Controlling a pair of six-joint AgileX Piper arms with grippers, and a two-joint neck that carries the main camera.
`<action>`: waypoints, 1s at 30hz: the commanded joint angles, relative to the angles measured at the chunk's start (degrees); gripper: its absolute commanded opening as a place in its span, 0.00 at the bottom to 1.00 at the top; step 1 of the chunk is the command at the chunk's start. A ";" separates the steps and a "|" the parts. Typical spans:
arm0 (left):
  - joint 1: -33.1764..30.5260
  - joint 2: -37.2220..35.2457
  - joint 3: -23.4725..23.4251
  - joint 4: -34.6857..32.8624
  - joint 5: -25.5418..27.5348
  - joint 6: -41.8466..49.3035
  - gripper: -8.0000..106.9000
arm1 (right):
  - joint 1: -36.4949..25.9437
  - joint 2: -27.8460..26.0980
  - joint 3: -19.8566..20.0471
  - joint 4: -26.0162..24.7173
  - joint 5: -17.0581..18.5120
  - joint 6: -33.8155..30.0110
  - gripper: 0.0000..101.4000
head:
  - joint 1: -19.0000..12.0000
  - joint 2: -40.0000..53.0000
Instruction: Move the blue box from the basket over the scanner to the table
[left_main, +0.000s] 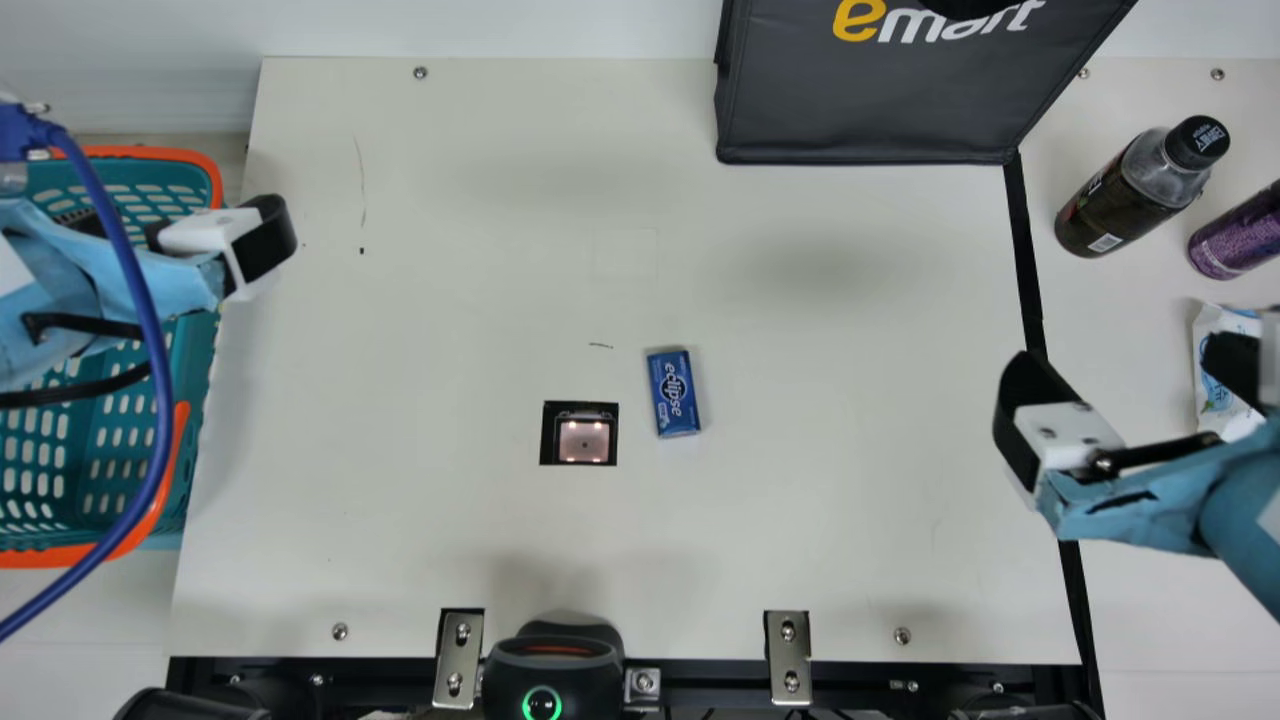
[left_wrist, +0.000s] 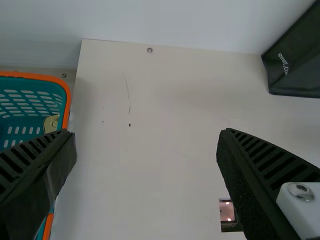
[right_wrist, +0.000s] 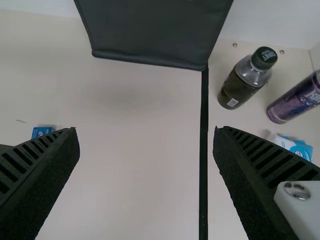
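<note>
The blue box (left_main: 674, 393) lies flat on the table, just right of the scanner window (left_main: 584, 441) in the main view and apart from it. My left gripper (left_main: 215, 235) stands over the edge of the teal basket (left_main: 205, 400) at the left, its fingers wide apart in the left wrist view (left_wrist: 147, 145) with nothing held. At the table's right, my right gripper (left_main: 1120, 375) is also open and empty. In the right wrist view the box (right_wrist: 43, 131) is partly hidden behind one finger of the right gripper (right_wrist: 146, 142).
A dark bag (left_main: 870, 100) stands at the back. Beyond the black strip at the right are a dark bottle (left_main: 1130, 195), a purple can (left_main: 1235, 232) and a white-and-blue packet (left_main: 1215, 375). A black device (left_main: 553, 670) sits at the front edge.
</note>
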 joint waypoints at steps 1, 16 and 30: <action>0.00 0.00 0.00 0.00 0.00 0.00 0.85 | 2.75 1.20 0.25 -0.86 -0.21 0.09 0.94 | -1.66 0.00; 0.00 0.00 0.00 0.00 0.00 0.00 0.85 | 21.21 10.84 0.45 -7.86 -1.59 5.11 0.94 | -1.66 0.00; 0.00 0.00 0.00 0.00 0.00 0.00 0.85 | 30.06 23.07 -2.94 -9.31 0.65 17.40 0.94 | -1.66 0.00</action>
